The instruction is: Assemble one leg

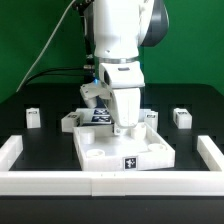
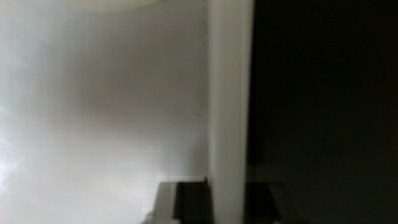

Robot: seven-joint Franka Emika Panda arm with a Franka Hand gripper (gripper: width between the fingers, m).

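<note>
The tabletop (image 1: 100, 152), a square white tray with a raised rim and a marker tag on its front edge, lies in the middle of the black table. My gripper (image 1: 126, 122) points straight down over its far right part, shut on the tabletop's raised far rim. In the wrist view the rim (image 2: 228, 100) is a narrow white strip running between my two dark fingers (image 2: 187, 205). My gripper (image 2: 228, 192) is closed on it there. The blurred tabletop (image 2: 107, 100) fills one side and the dark table the other.
Loose legs stand at the exterior view's left (image 1: 33, 117) and right (image 1: 182, 117), one by the tabletop's far left corner (image 1: 68, 121), one by its far right (image 1: 151, 116). The marker board (image 1: 97, 116) lies behind the tabletop. A white fence (image 1: 100, 183) borders the front and sides.
</note>
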